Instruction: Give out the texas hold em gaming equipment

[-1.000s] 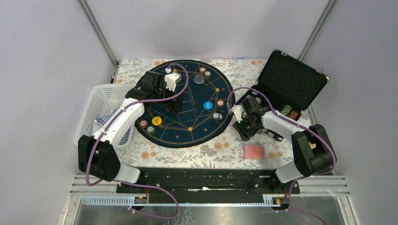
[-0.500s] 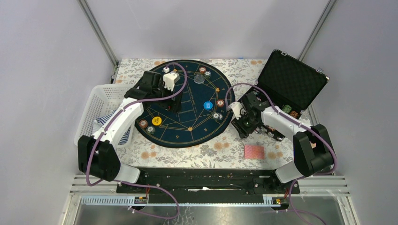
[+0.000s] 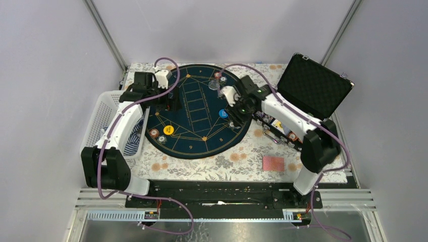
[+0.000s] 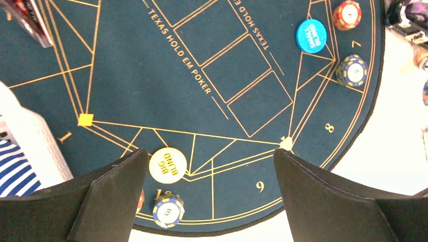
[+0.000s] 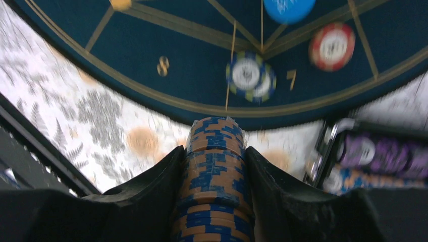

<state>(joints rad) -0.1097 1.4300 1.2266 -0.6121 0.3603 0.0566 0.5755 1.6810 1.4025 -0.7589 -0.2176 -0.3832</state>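
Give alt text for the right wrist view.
The right end effector grips a stack of orange-and-blue chips above the floral cloth beside the mat. On the mat lie striped chips, a red chip and a blue button.

Left arm (image 3: 121, 128): white link shells, black joints
Right arm (image 3: 287, 113): same white and black
Cables (image 3: 165, 59): purple, running along each arm
Fingers (image 4: 111, 206): matte black, broad wedges
Bases (image 3: 113, 174): black blocks

Orange-blue chip stack (image 5: 214, 176) pinched, yellow button (image 4: 167, 165), blue button (image 4: 311, 36) flat on mat (image 4: 131, 75), red-backed cards (image 3: 273, 163) face-down
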